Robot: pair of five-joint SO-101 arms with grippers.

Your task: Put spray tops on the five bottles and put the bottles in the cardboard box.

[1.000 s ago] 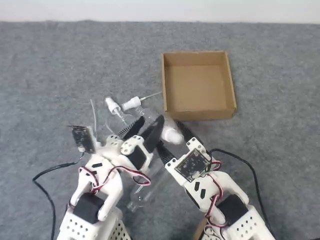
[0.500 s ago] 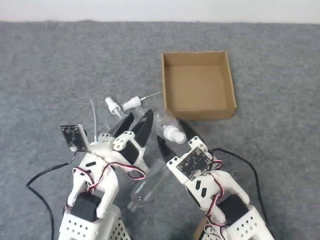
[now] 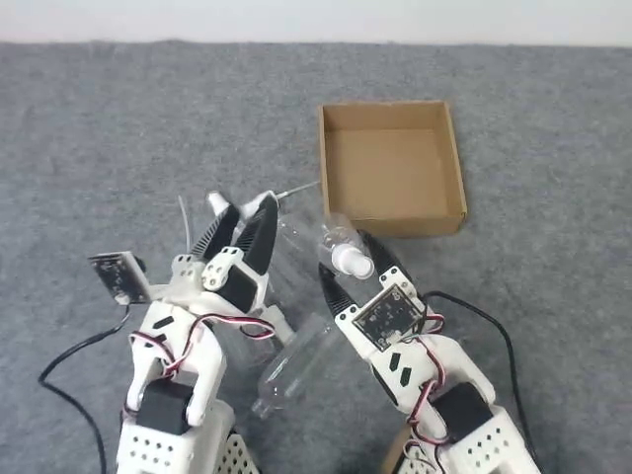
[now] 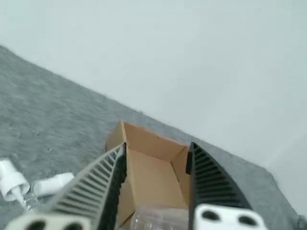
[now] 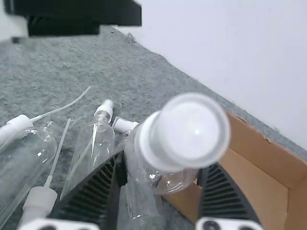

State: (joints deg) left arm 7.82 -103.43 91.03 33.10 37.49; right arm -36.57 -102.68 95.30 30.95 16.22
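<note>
**A:** From overhead, where is the cardboard box (image 3: 391, 170)?

**B:** At one o'clock from the middle of the grey carpet (image 3: 118, 128), open side up.

**A:** And the right gripper (image 3: 342, 253)?

**B:** At six o'clock from the box, close to its near wall. It is clenched on a capped bottle (image 3: 312, 237), which has a clear body and a white spray top. The bottle is tilted, with its body running off toward ten o'clock.

**A:** The left gripper (image 3: 247, 212)?

**B:** At nine o'clock from that bottle, jaws spread, grasping nothing. Its fingertips overlap two spray tops (image 3: 216, 203), and a thin dip tube (image 3: 184, 222) lies at eight o'clock from them. A lying bottle (image 3: 296, 360) rests at six o'clock from the middle, between the two arms.

**A:** What does the left wrist camera give?

**B:** The left gripper (image 4: 157, 148) stands released, with the cardboard box (image 4: 153, 172) framed between its jaws before a pale wall (image 4: 192, 57). Nearer than the box, the end of a clear bottle (image 4: 158, 219) shows between the jaws. I cannot tell whether it touches them. The spray tops (image 4: 12, 179) lie on the carpet outside one jaw.

**A:** And the right wrist camera?

**B:** The right gripper (image 5: 165, 167) clasps the capped bottle (image 5: 184, 129), its white cap facing the lens. The cardboard box (image 5: 254, 158) sits just beyond. On the carpet lie a fitted bottle (image 5: 93, 143) with a spray head at its neck, a second bottle (image 5: 24, 148) beside it, and a loose sprayer (image 5: 36, 203) with its tube.
</note>
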